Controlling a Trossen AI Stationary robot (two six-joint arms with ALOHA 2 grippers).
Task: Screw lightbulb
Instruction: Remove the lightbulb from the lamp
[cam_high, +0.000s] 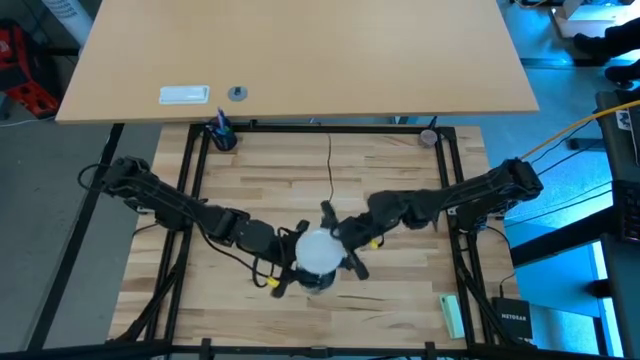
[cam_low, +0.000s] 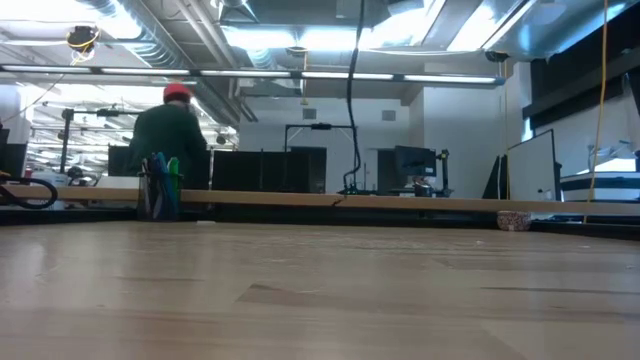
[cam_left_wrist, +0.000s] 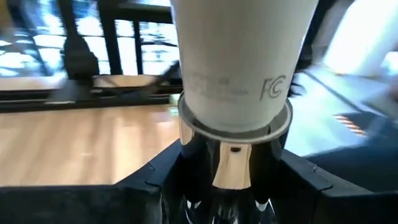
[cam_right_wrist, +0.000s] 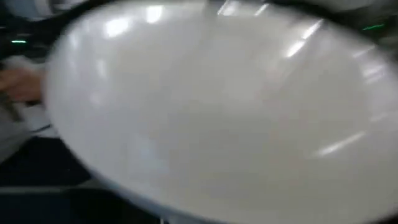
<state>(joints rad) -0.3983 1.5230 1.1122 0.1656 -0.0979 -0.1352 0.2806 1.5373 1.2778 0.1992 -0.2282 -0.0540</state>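
Both arms are meeting up near the middle of the wooden table (cam_high: 400, 300), a bit toward the 6 o'clock edge seen from above. The lightbulb (cam_high: 318, 250) sits right between them, its white globe facing up at the overhead camera.

The left gripper (cam_high: 290, 268) comes in from about 9 o'clock and sits low under the bulb. Its wrist camera shows the dark fingers (cam_left_wrist: 155, 186) hugging a shiny silver socket (cam_left_wrist: 233, 168) on both sides, so it's pinching the socket. The bulb's white neck (cam_left_wrist: 239, 56) stands straight up out of that socket, and a small printed mark is readable on it. The bulb's neck sits down inside the socket's wider rim.

The right gripper (cam_high: 340, 240) reaches in from about 3 o'clock and is right up against the globe. Its wrist view is basically all white frosted globe (cam_right_wrist: 217, 118), blurry and filling the frame. Honestly can't tell if those fingers are spread or squeezing the bulb.

A thin black cord (cam_high: 329, 165) runs from the bulb area toward 12 o'clock. A pen cup (cam_high: 221, 133) stands in the 11 o'clock corner. The table-level view doesn't catch either gripper, just the tabletop and a person in a red cap (cam_low: 176, 92) off in the background.
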